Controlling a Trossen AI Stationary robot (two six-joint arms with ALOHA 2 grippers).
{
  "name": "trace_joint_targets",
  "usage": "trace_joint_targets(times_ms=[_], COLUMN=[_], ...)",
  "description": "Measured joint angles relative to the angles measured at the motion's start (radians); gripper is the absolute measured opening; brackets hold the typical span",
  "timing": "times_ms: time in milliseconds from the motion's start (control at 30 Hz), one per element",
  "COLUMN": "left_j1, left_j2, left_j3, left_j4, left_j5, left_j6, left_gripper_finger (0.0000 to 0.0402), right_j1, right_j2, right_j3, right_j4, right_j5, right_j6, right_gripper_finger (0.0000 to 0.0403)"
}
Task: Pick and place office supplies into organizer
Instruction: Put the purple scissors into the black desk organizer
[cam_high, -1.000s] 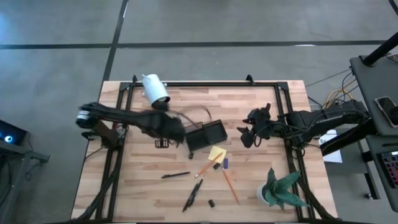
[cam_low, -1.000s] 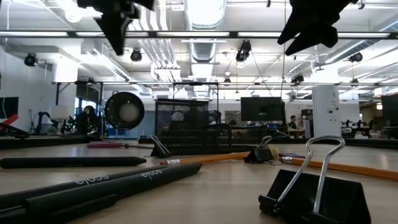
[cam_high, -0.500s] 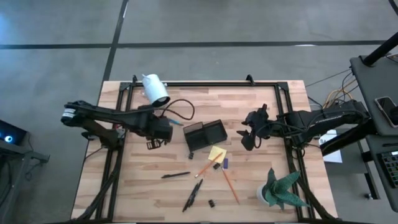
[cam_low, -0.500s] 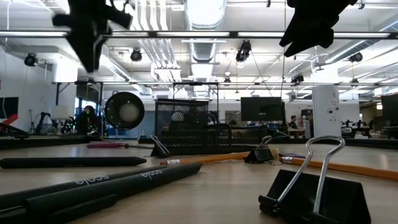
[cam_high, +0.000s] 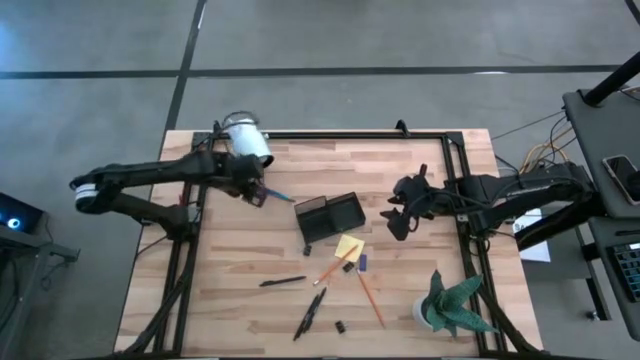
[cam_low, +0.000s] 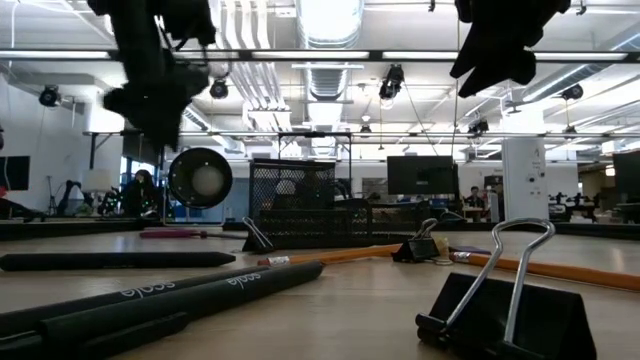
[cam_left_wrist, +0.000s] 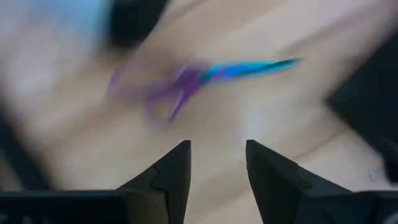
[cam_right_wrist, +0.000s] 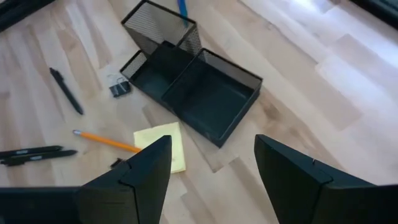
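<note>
While unheld, the scissors (cam_left_wrist: 199, 78) lie beyond the left gripper (cam_left_wrist: 217, 165).

— Where do we find the organizer (cam_high: 331, 217)?

— We see it near the table's (cam_high: 420, 270) middle. The scissors (cam_high: 275, 193) lie just to its left, by the left gripper (cam_high: 254, 190), which sits in front of the white lamp (cam_high: 246, 140) at the far left corner.

— And to the right?

— The right gripper (cam_high: 398, 218) hangs right of the organizer. In front of the organizer we see the sticky-note pad (cam_high: 349, 247), with a pencil (cam_high: 370, 298) and the pens (cam_high: 310, 312) nearer the front edge, and a binder clip (cam_high: 340, 326) closest to it. The plant (cam_high: 452, 307) stands at the front right corner.
</note>
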Motion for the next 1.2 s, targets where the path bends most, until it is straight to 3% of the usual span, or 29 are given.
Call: trace_joint_targets(times_ms=[67, 233, 433, 667, 900, 1200], left_j1=[-0.003, 0.093, 0.185, 0.208, 0.211, 0.192], left_j2=[0.001, 0.105, 0.277, 0.4, 0.495, 0.505], left_j3=[0.0, -0.024, -0.016, -0.003, -0.008, -0.02], left_j4=[0.029, -0.017, 0.001, 0.041, 0.11, 0.11], left_j5=[0.027, -0.021, -0.017, -0.064, -0.072, -0.045], left_j6=[0.201, 0.452, 0.65, 0.866, 0.935, 0.859], left_gripper_finger=[0.0134, 0.0134, 0.0134, 0.0134, 0.0134, 0.0134], right_j1=[-0.02, -0.09, -0.163, -0.201, -0.218, -0.219], right_j2=[0.001, 0.004, 0.005, 0.005, 0.005, 0.004], right_j3=[0.0, 0.0, 0.0, 0.0, 0.0, 0.0], right_j4=[0.0, 0.003, 0.003, 0.003, -0.001, -0.017], right_j5=[-0.001, -0.072, -0.092, -0.092, -0.117, -0.113], right_j6=[-0.041, -0.084, -0.082, -0.081, -0.082, -0.083], right_gripper_finger=[0.0221, 0.0221, 0.0221, 0.0221, 0.0221, 0.0221])
